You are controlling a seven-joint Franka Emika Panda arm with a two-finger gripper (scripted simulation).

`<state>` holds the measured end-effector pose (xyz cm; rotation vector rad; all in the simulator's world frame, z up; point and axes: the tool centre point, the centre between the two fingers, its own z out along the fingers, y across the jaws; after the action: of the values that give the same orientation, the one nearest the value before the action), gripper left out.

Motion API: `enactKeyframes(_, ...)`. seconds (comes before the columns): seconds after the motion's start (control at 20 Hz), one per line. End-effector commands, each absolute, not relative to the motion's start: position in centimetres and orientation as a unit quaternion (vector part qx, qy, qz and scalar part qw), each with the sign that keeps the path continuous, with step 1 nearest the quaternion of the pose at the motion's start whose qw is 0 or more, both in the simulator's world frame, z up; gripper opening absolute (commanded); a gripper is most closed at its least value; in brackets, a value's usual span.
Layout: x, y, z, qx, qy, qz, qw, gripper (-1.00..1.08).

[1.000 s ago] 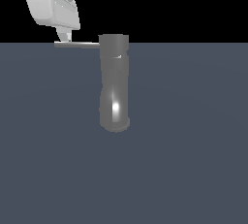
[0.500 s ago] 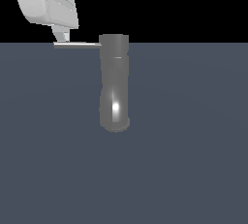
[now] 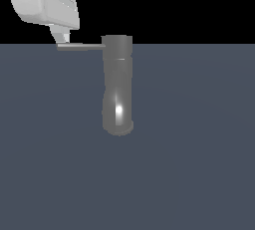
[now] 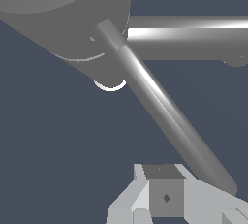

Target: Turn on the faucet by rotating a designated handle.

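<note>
Exterior view: my gripper (image 3: 63, 37) has drifted a little toward the exterior view's left since half a second ago and now hangs over the outer tip of the handle (image 3: 81, 47), which has turned slightly. Whether my fingers are spread or closed, I cannot tell. The handle juts from the top of the faucet (image 3: 117, 87), standing on a flat blue-grey surface (image 3: 199, 149) against a black backdrop.
</note>
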<state>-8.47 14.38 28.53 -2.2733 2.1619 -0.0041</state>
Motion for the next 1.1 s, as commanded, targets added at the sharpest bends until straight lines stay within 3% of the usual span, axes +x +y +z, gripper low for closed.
enactKeyframes(0.0,-9.1,13.4,28.5,-0.723,0.691,-0.001,0.001,-1.0)
enactKeyframes(1.05,-14.4,7.3,28.5,-0.724,0.69,0.0,0.0,-1.0)
